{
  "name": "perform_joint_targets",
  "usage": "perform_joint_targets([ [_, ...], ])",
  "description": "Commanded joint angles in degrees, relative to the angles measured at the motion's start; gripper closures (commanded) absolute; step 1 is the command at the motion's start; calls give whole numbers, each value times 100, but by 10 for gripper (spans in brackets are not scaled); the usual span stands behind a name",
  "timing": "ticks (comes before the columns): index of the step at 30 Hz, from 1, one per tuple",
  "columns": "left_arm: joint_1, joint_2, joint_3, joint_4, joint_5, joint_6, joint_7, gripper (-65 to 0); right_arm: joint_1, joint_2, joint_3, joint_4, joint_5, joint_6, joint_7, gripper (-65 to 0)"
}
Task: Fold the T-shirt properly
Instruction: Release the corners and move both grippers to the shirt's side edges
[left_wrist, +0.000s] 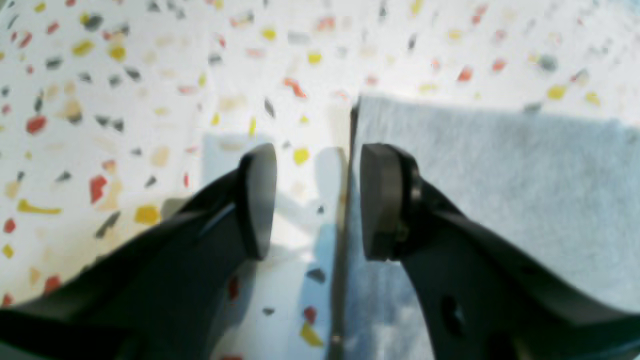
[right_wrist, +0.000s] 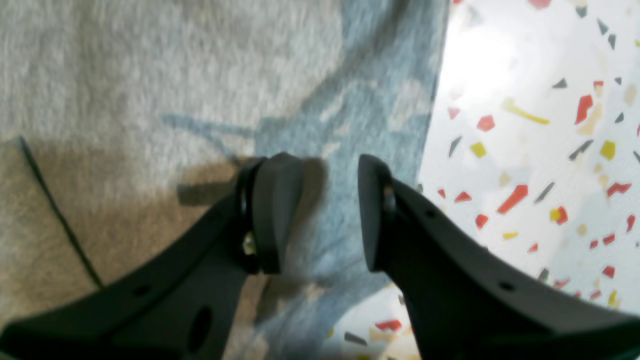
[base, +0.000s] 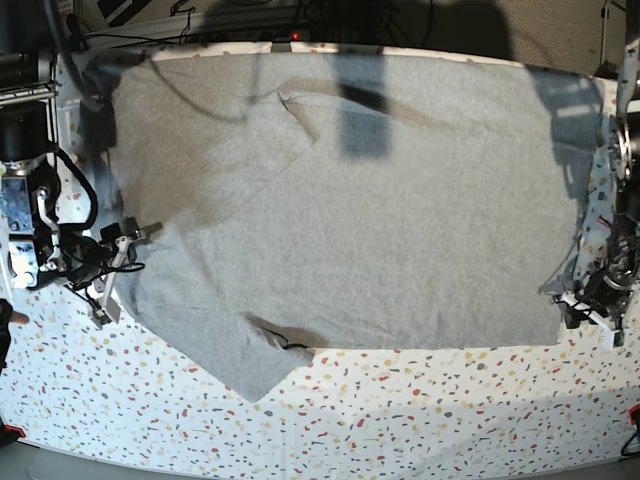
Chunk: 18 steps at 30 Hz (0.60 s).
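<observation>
The grey T-shirt (base: 380, 230) lies spread over most of the speckled table (base: 400, 420), plain side up, with one sleeve pointing toward the front left. At the shirt's right edge in the base view, my left gripper (base: 590, 308) stands open. In the left wrist view, the left gripper (left_wrist: 317, 200) straddles the edge of the T-shirt (left_wrist: 500, 190), one pad over cloth and one over the bare table (left_wrist: 125, 100). My right gripper (base: 108, 290) is at the left edge. In its wrist view, the right gripper (right_wrist: 330, 215) is open well above the T-shirt (right_wrist: 150, 75) by its shoulder.
Both arm bases stand at the table's left and right sides, with cables along the back edge (base: 300, 40). A thin dark line (right_wrist: 55, 210) runs across the cloth under the right arm. Bare speckled tabletop (right_wrist: 525, 150) shows in front of the shirt.
</observation>
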<state>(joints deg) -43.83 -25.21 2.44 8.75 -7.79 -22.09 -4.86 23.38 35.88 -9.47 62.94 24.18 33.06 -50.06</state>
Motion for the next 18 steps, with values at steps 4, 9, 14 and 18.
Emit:
perform_joint_targets([
  [4, -219, 11, -13, -136, 28, 243, -348, -249, 168, 125, 46, 66, 28, -4, -28, -236],
  [9, -205, 76, -13, -133, 33, 236, -343, -249, 168, 125, 46, 66, 26, -4, -33, -236],
  [14, -190, 105, -13, -133, 35, 240, -422, -249, 168, 127, 46, 68, 11, -4, -63, -236],
  [18, -186, 140, -13, -133, 76, 240, -424, -249, 168, 127, 46, 68, 11, -4, -55, -236],
])
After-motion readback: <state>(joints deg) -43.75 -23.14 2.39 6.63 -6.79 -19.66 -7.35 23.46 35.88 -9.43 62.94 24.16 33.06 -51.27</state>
